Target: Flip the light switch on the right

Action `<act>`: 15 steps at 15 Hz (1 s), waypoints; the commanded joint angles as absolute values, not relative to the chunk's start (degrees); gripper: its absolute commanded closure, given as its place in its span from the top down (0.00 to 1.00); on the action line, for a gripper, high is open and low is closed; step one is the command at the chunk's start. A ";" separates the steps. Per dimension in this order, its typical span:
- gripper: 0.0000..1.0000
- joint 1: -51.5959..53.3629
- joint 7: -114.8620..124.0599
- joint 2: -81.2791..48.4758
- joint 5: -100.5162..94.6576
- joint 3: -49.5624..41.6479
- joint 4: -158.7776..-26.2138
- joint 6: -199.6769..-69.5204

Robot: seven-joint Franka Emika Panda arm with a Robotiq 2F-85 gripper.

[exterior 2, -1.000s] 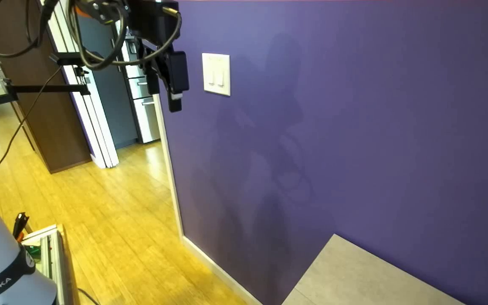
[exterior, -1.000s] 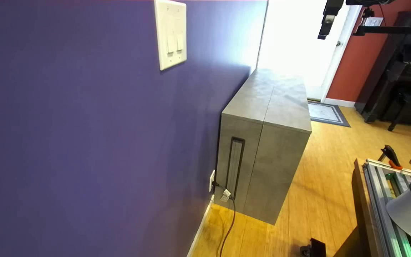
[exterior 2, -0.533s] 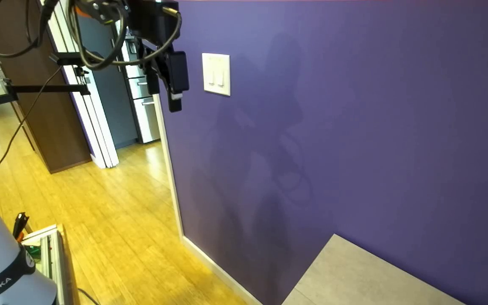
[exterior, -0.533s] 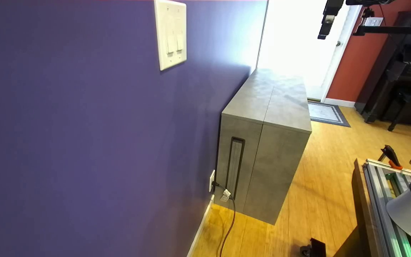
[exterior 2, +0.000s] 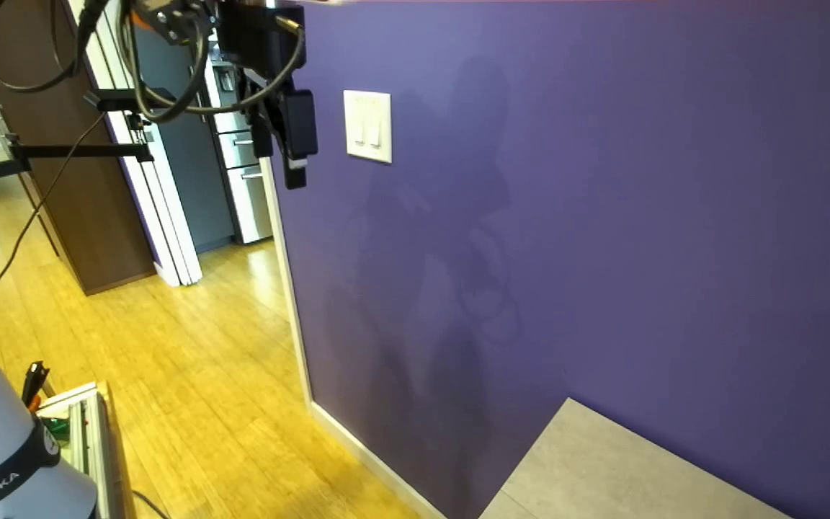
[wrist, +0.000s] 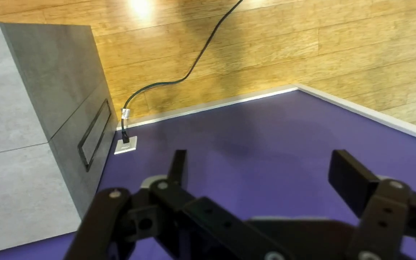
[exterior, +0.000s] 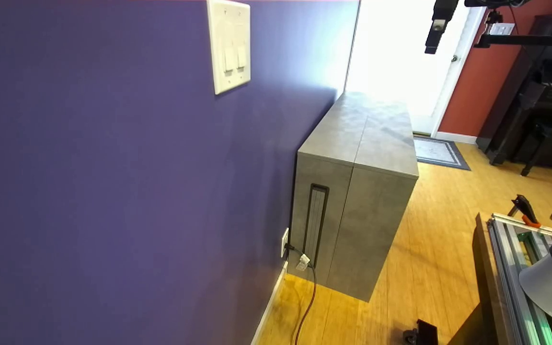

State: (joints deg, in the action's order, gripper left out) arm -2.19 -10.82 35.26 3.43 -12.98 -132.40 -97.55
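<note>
Two fingers [wrist: 350, 180] of my gripper [wrist: 259, 162] stand wide apart; I am clear of the light switch [exterior: 241, 56], the right-hand one of a pair set low in the white plate [exterior: 218, 48] on the purple wall [exterior: 137, 167].

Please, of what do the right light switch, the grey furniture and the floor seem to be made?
Right light switch: probably plastic, smooth, evenly whitish.
Grey furniture: perhaps laminated board, matt, mottled like concrete, with straight seams.
Floor: wood or imitation planks, glossy, showing grain, joints and a bright reflection.
</note>
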 commanded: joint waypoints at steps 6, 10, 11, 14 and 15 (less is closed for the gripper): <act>1.00 -3.74 12.08 30.54 18.54 -4.85 -132.46 -106.90; 1.00 -2.86 17.04 27.90 26.72 -4.68 -133.46 -114.23; 1.00 -2.45 17.25 27.28 29.45 -4.98 -133.70 -115.38; 1.00 -1.32 15.46 26.17 38.30 -6.02 -134.41 -118.63; 1.00 -1.29 14.45 25.87 40.53 -6.10 -134.32 -118.54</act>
State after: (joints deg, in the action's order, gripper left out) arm -2.05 15.77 26.17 33.53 -5.31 -133.61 -116.71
